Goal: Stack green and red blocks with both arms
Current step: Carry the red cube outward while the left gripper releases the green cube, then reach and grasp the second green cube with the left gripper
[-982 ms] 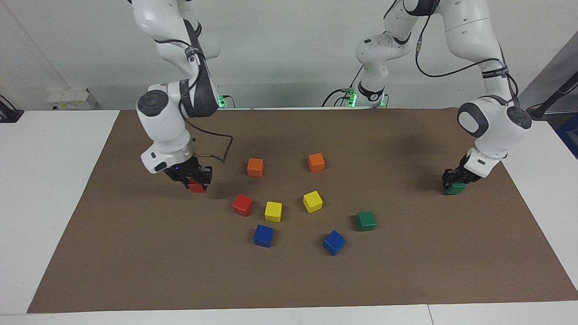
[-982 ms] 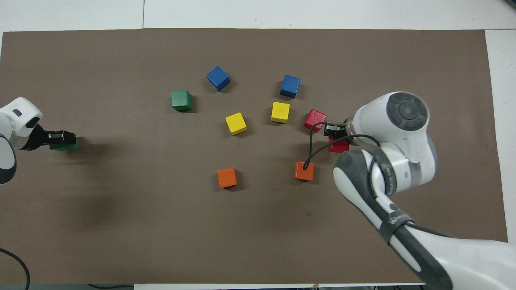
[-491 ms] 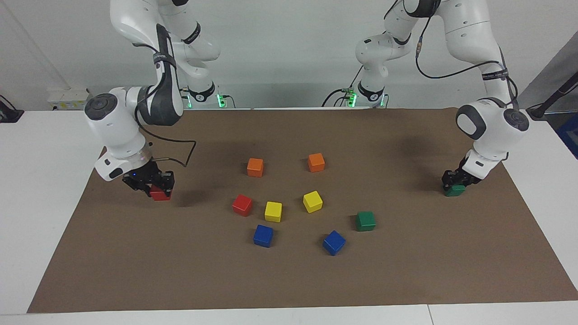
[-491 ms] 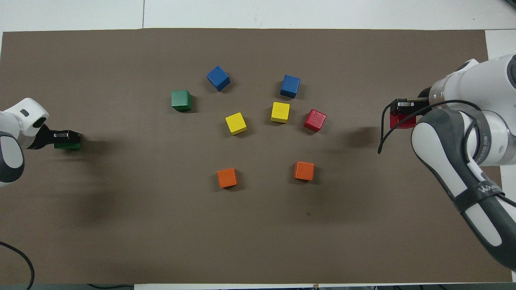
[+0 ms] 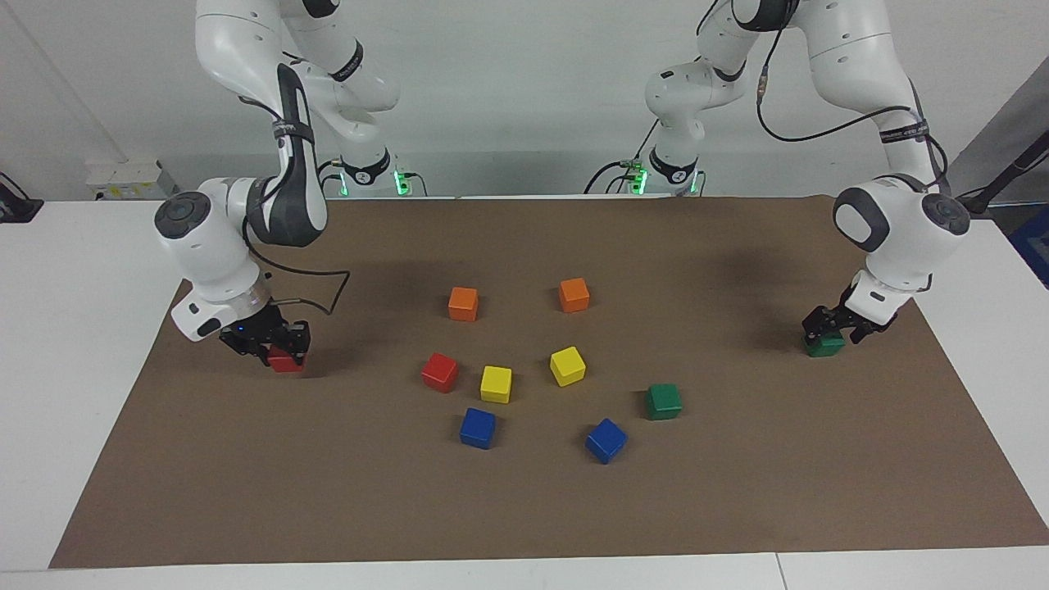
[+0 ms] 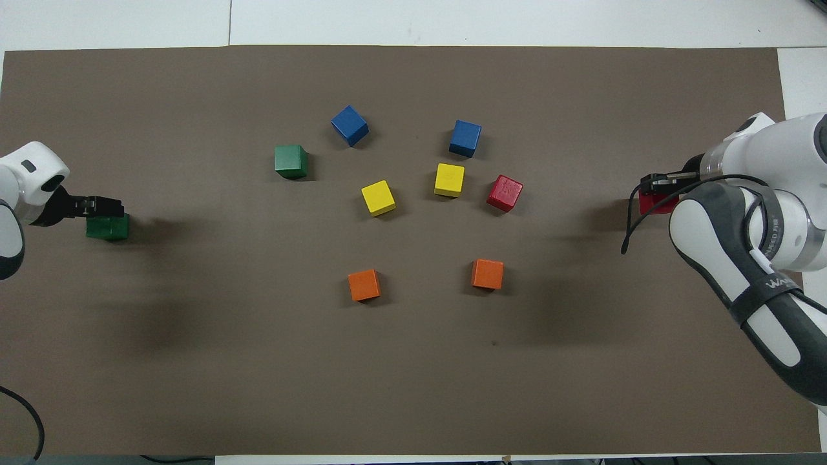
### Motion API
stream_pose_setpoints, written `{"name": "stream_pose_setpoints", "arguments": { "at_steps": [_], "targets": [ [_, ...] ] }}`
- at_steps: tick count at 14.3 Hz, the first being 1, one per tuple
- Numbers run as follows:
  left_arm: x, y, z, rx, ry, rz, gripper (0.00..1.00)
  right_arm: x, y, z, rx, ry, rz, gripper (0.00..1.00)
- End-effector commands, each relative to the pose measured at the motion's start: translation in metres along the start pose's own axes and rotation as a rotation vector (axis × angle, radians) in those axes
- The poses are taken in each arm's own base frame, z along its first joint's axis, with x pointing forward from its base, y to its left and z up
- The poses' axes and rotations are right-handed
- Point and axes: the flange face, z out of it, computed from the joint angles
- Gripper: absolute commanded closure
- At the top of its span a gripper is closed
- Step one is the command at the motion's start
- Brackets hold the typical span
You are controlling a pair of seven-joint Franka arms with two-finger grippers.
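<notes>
Fingers of the right gripper point(image 5: 279, 348) clamped a red block point(image 5: 287, 361) low at the right arm's end of the mat point(image 5: 524, 508). Mid-mat sat a second red block point(image 5: 440, 372) and a second green block point(image 5: 663, 401). At the mat's left-arm end, the left gripper point(image 5: 836, 326) hung spread wide just over a green block point(image 5: 824, 345), which lay free on the mat.

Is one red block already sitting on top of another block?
No: the loose red block sits alone on the brown mat, and the other red block is in the right gripper.
</notes>
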Motion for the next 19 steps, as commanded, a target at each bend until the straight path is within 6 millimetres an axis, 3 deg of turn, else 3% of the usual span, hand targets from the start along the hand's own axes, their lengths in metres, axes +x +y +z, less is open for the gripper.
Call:
{"name": "stream_pose_setpoints", "arguments": {
  "at_steps": [1, 3, 5, 7, 9, 12, 14, 19],
  "targets": [
    [0.040, 0.045, -0.063, 0.003, -0.011, 0.049, 0.00, -0.010, 0.012, 0.007, 0.011, 0.001, -0.035, 0.93],
    [0.059, 0.100, -0.075, -0.003, 0.016, -0.028, 0.00, -0.013, 0.021, 0.008, 0.010, -0.002, -0.044, 0.93],
    [0.066, 0.170, -0.076, -0.013, 0.028, -0.064, 0.00, -0.016, 0.024, 0.011, 0.010, -0.004, -0.050, 0.93],
    [0.068, 0.213, -0.075, -0.034, 0.028, -0.037, 0.00, -0.020, 0.024, 0.015, 0.010, -0.006, -0.050, 0.93],
    [0.070, 0.255, -0.059, -0.067, 0.012, -0.048, 0.00, -0.025, 0.024, 0.020, 0.011, -0.015, -0.048, 0.93],
    [0.090, 0.311, -0.021, -0.072, 0.024, -0.031, 0.00, -0.025, 0.024, 0.022, 0.011, -0.018, -0.051, 0.93],
    [0.095, 0.317, -0.002, -0.073, 0.041, -0.026, 0.00, -0.024, 0.024, 0.022, 0.012, -0.016, -0.050, 0.93],
    [0.098, 0.317, 0.013, -0.059, 0.066, -0.016, 0.00, -0.021, 0.025, 0.026, 0.007, 0.015, -0.051, 0.93]
  ]
}}
